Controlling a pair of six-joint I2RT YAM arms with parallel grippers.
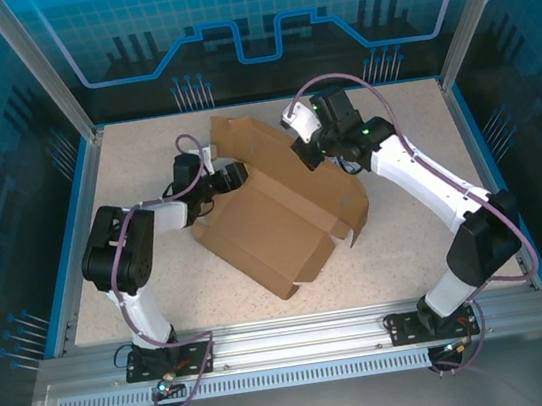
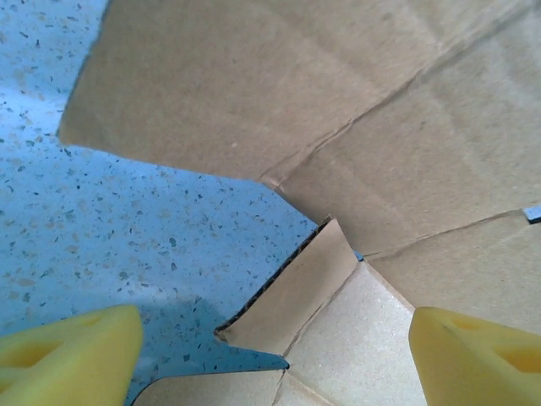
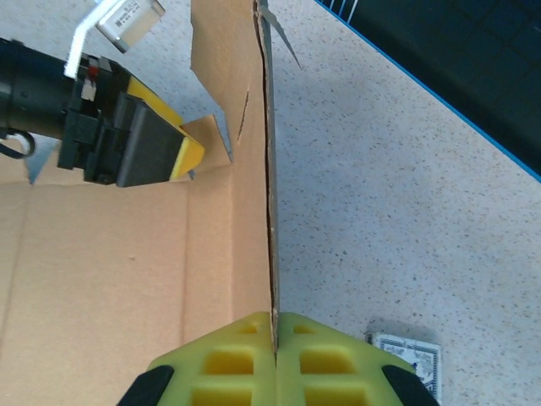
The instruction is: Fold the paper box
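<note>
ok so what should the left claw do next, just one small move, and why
Probably ease the left claw forward and close on the small corner flap: its jaws stand open with that flap between them, while the right claw is shut on the paper box wall, holding it upright.

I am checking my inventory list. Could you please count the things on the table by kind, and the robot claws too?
Brown paper box: 1
Small white-edged card: 1
Claws: 2 (left claw, right claw)
Total: 4
</note>
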